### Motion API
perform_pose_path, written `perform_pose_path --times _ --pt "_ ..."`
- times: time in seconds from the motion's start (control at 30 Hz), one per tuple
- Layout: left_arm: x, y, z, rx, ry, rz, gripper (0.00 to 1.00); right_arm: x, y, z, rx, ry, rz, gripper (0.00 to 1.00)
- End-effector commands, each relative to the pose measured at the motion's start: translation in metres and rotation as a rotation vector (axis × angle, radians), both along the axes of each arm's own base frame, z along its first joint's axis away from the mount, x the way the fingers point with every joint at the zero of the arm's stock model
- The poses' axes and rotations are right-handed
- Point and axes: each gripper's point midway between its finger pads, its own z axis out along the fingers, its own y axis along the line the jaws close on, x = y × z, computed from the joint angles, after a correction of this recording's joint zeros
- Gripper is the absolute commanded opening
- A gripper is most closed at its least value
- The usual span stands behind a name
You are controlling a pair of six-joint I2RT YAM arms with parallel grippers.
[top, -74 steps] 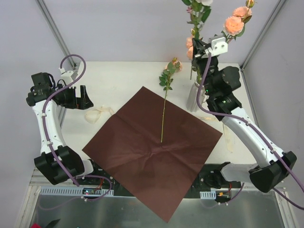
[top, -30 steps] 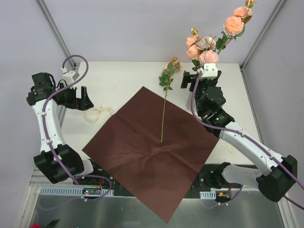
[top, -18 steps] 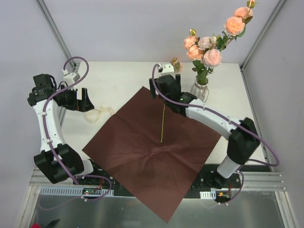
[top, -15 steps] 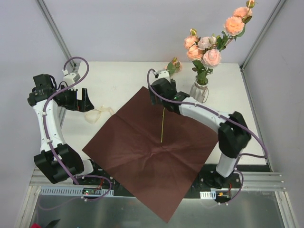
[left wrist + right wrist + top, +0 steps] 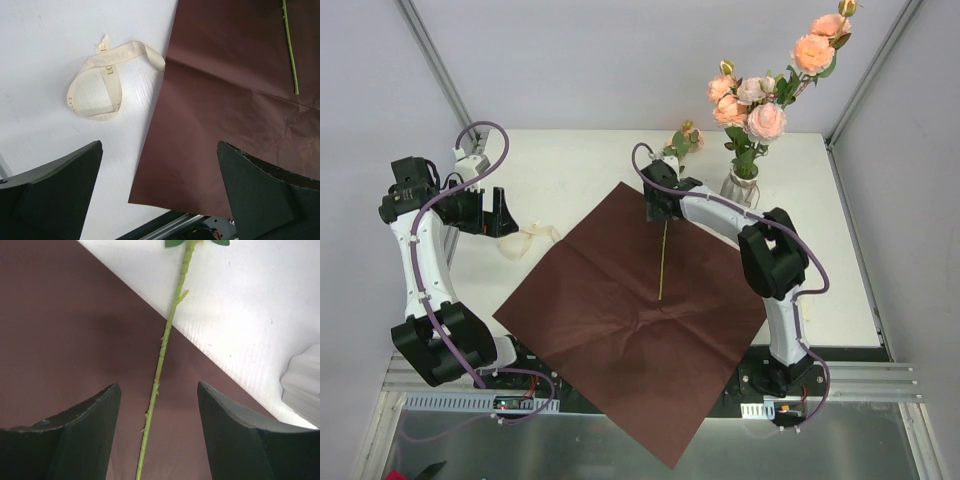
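Over the far corner of the dark brown square sheet of wrapping paper [image 5: 620, 320], the right gripper [image 5: 658, 205] points down at the thin green stem of a single peach rose [image 5: 663, 255]. From the right wrist camera its jaws stand wide apart, one black finger [image 5: 65, 440] on each side of the stem [image 5: 162, 347], with clear gaps on both sides; neither pad touches it, and the gripper [image 5: 157, 390] holds nothing. The stem lies flat, its cut end near the middle of the paper and its leafy upper part and bloom [image 5: 685, 140] out past the paper's edge on the white table [image 5: 570, 170]. The paper's edge [image 5: 60, 330] runs diagonally under the stem.

At the left side, the left gripper [image 5: 500, 212] hovers above the table just off the paper's left edge. Its jaws are also spread wide and empty [image 5: 159, 145]. A loop of cream printed ribbon [image 5: 122, 52] lies on the table ahead of it, beside the brown sheet [image 5: 225, 125] and apart from both fingers.

Near the right arm a white vase [image 5: 740, 188] of peach roses [image 5: 760, 110] stands upright on the table, off the paper.
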Motion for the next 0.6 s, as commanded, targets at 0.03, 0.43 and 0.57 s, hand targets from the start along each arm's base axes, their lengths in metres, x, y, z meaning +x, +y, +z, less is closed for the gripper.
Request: perform_pose_path --times 0.03,0.43,0.57 --pt "-0.002 -0.002 -0.006 -0.005 0.014 -0.023 0.98 0.002 0.006 -0.013 0.056 0.069 -0.034 0.59" --pt "-0.003 -0.004 0.003 -0.007 -0.01 -0.02 0.98 -0.002 0.008 -0.045 0.042 0.166 -0.081 0.45" --pt "-0.004 -0.002 0.0 0.005 -0.003 -0.016 0.98 -0.007 0.005 -0.055 0.023 0.198 -0.113 0.35"
